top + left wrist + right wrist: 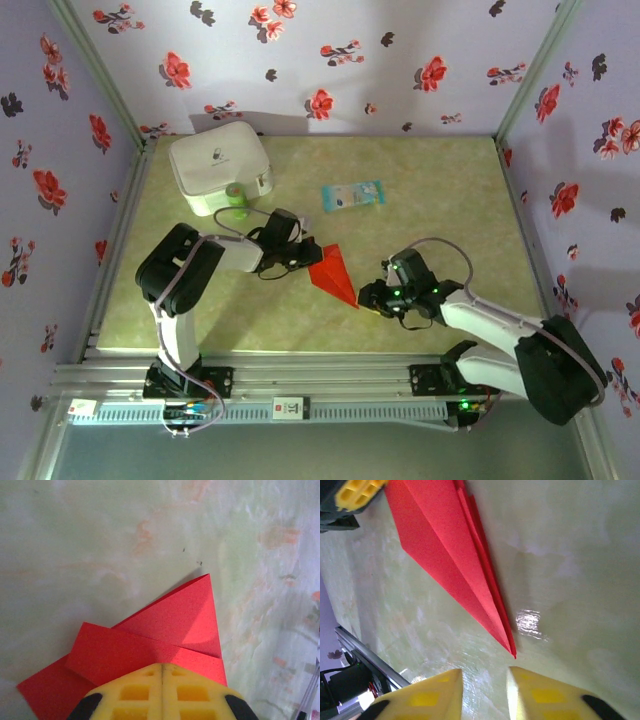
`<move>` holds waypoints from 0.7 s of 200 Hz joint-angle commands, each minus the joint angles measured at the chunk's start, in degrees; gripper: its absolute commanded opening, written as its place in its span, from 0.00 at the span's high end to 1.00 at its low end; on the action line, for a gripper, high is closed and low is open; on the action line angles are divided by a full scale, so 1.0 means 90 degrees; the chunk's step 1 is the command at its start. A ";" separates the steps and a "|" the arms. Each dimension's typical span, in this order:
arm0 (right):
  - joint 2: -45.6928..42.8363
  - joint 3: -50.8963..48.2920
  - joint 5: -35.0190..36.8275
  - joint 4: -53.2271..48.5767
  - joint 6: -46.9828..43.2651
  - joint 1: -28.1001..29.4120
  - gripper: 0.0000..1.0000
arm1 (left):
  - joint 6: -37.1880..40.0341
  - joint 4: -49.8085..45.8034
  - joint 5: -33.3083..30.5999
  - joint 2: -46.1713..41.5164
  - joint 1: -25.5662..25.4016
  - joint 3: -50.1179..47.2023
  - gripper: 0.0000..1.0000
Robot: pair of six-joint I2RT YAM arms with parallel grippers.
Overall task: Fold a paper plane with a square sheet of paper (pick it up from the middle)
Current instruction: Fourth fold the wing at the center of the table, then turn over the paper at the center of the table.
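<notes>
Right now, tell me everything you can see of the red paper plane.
The paper plane is a slim, bright red dart of thin matte paper. It is folded in layers, with a centre crease and overlapping flaps at its wide end. It lies on the green table, its sharp tip pointing toward the open right claw, which sits just short of it, not touching. The left claw, shut, covers the wide end; pressing or pinching, I cannot tell.
</notes>
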 commanded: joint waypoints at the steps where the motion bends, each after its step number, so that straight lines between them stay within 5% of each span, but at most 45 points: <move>1: -0.0145 0.0117 0.0304 -0.0249 0.0625 -0.0018 0.65 | -0.0062 -0.0778 -0.0474 0.0071 0.0107 -0.0276 1.00; 54: 0.0502 -0.0058 -0.0202 0.0775 0.1104 -0.0008 0.65 | -0.0122 -0.0820 -0.0456 0.0040 0.0117 -0.0267 1.00; 140: 0.1236 0.0126 -0.0246 0.0647 0.0863 0.0002 0.68 | -0.0132 -0.0859 -0.0425 0.0064 0.0121 -0.0226 1.00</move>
